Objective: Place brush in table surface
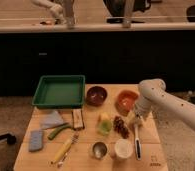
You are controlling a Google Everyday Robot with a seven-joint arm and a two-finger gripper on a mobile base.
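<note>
The brush (137, 142) lies flat on the table surface (156, 135) near the right edge, with its pale head pointing away from me and its black handle running toward the front edge. My gripper (134, 120) hangs from the white arm just above the brush's head, open and holding nothing. The arm comes in from the right.
A green tray (58, 91) sits at the back left. A dark red bowl (96, 95) and an orange bowl (126, 101) stand behind the gripper. Grapes (121, 127), a white cup (123, 148), a metal cup (99, 149), a yellow-handled utensil (64, 149), a pale block with dark edges (78, 119) and a blue sponge (36, 140) crowd the middle and left.
</note>
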